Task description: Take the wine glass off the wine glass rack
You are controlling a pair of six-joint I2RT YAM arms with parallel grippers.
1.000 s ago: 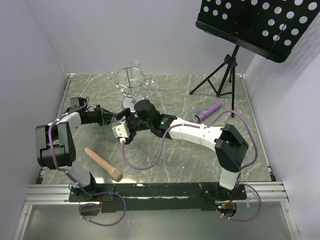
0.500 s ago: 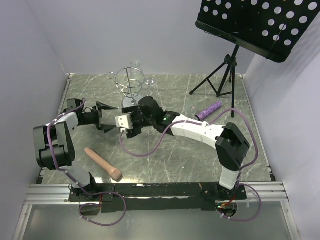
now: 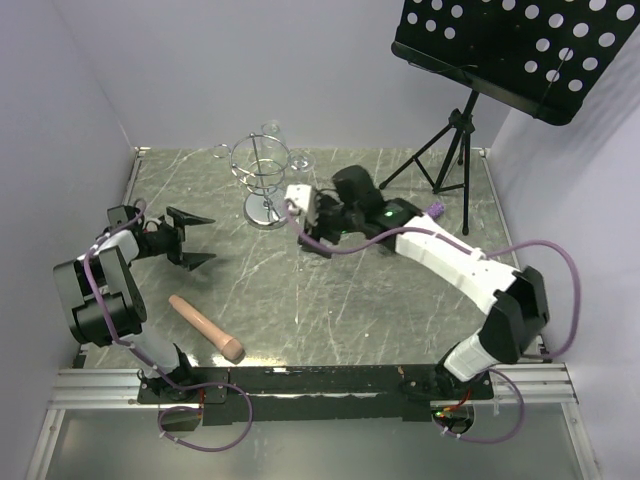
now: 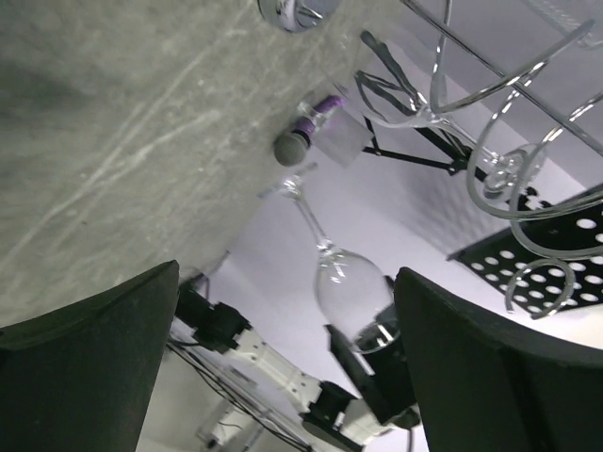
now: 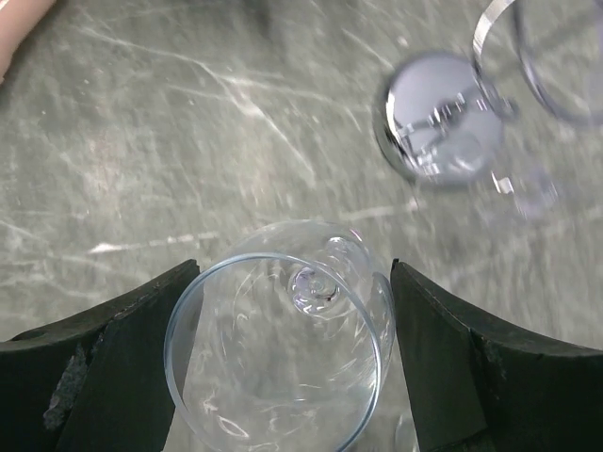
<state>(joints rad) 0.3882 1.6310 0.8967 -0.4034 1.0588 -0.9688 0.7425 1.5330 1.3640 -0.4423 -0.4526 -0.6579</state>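
Clear wine glass [image 5: 273, 377] gripped in right tool [image 5: 294, 278]; left tool [image 3: 197, 238] wide open.

Pale walls [image 3: 300, 60], grey marbled table [image 3: 330, 320], black music stand [image 3: 520, 50]

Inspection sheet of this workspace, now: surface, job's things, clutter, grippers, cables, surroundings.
Surface: grey marbled tabletop, pale veins.
Job's things: silver wire wine glass rack upright at the far side, other glasses hanging on it; clear wine glass off the rack, held by its bowl.
Clutter: tan rounded rod at near left; purple tube, partly hidden by the right arm.
Grippers: right gripper shut on the wine glass; left gripper open, holding nothing.
Cables: purple cables looped along both arms.
Surroundings: black perforated music stand at far right; white walls.
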